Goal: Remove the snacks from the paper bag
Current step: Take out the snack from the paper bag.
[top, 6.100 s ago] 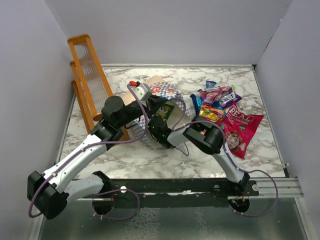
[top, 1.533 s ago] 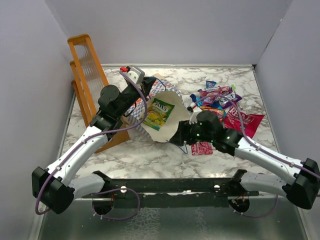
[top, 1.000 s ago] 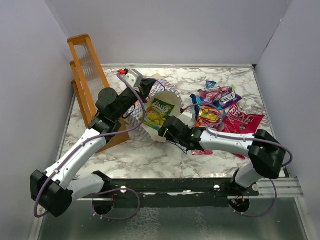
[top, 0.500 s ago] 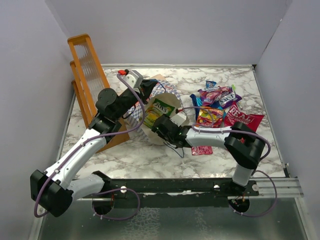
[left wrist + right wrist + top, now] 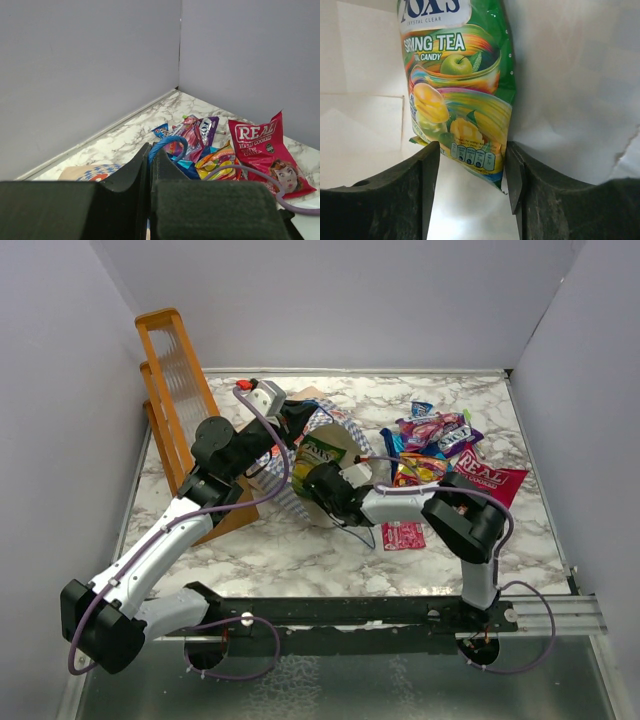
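Note:
The blue-and-white checkered paper bag (image 5: 338,428) lies on its side with its mouth toward my right arm. My left gripper (image 5: 150,150) is shut on the bag's blue cord handle (image 5: 169,142) and holds it up. The right gripper (image 5: 472,160) is inside the bag's cream interior (image 5: 570,75), open, with the lower end of the green-yellow candy bag (image 5: 457,85) between its fingers. From above, the candy bag (image 5: 318,450) shows in the bag's mouth. Several other snacks (image 5: 435,435) lie heaped to the right, among them the pink-red REAL pouch (image 5: 487,477).
A small red packet (image 5: 403,535) lies on the marble table (image 5: 300,550) beside my right forearm. An orange wooden rack (image 5: 180,410) leans at the back left, close behind the left arm. Grey walls enclose the table on three sides.
My right gripper has reached from beside the red packet into the bag's mouth, up to the candy bag, and its jaws have widened a little. The left gripper has kept the handle.

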`<state>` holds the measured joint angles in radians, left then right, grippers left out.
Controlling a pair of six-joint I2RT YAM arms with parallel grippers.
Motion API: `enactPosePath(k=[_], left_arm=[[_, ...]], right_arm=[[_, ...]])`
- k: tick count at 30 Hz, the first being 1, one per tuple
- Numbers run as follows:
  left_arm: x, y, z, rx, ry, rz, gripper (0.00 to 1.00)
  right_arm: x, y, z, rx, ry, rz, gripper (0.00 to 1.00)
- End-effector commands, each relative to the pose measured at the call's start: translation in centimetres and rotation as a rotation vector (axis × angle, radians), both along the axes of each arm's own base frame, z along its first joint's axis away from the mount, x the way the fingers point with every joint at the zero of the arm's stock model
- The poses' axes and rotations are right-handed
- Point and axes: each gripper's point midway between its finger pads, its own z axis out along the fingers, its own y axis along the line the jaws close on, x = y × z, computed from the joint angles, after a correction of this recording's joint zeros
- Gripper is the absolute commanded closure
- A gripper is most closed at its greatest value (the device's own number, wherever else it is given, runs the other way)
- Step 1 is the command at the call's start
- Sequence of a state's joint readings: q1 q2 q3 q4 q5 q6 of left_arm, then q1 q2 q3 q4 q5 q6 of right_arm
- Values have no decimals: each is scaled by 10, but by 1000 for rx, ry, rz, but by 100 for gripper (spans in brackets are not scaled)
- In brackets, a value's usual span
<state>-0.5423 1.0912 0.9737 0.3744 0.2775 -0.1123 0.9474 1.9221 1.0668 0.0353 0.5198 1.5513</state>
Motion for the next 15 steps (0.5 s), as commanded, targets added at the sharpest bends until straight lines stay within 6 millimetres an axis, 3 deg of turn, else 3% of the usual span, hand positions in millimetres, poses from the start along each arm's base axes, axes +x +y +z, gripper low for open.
enactPosePath(k=[1, 5, 9, 15], left_arm=[[-7, 0, 18, -41, -51, -29, 100], [-6, 0, 18, -41, -51, -27, 100], [-4, 1, 17, -40, -46, -19, 100], [3, 4, 13, -40, -27, 20, 100]], right_arm=[[22, 15, -1, 82, -29, -51, 48], [32, 23, 8, 115, -79, -42, 65], [34, 22, 39, 74, -150, 17, 96], [18, -3, 93, -25, -270, 119, 99]])
